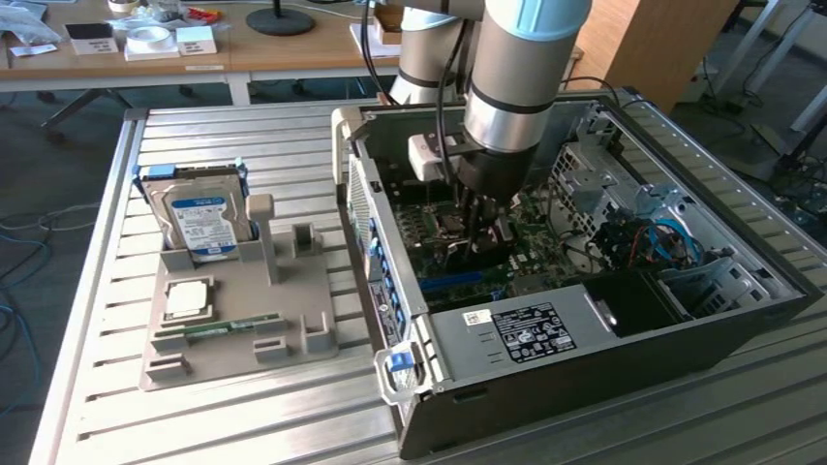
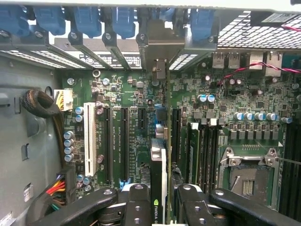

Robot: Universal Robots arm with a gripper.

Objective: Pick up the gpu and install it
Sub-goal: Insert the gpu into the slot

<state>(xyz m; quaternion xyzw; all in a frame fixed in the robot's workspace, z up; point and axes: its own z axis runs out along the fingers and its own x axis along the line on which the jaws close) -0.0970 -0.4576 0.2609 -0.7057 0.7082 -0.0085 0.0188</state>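
The gpu point(image 2: 159, 162) shows edge-on in the wrist view as a thin upright card, and its metal end bracket point(image 2: 160, 61) reaches the row of rear slot openings. My gripper point(image 2: 162, 207) is shut on it, a black finger point(image 2: 136, 202) pressing each side. The card stands over the green motherboard point(image 2: 235, 94), among the long black expansion slots point(image 2: 123, 141). In the exterior view my gripper point(image 1: 481, 218) reaches down into the open computer case point(image 1: 723, 320) with the dark gpu point(image 1: 472, 250) below it, just above the board. I cannot tell whether the card's lower edge sits in a slot.
Blue slot latches point(image 2: 89, 19) line the case's rear wall. The power supply point(image 1: 530, 329) fills the case's near corner, with cables point(image 1: 659, 242) towards the exterior view's right. Outside the case, a grey holder point(image 1: 239, 329) carries a silver hard drive point(image 1: 200, 218) and a memory stick point(image 1: 232, 326).
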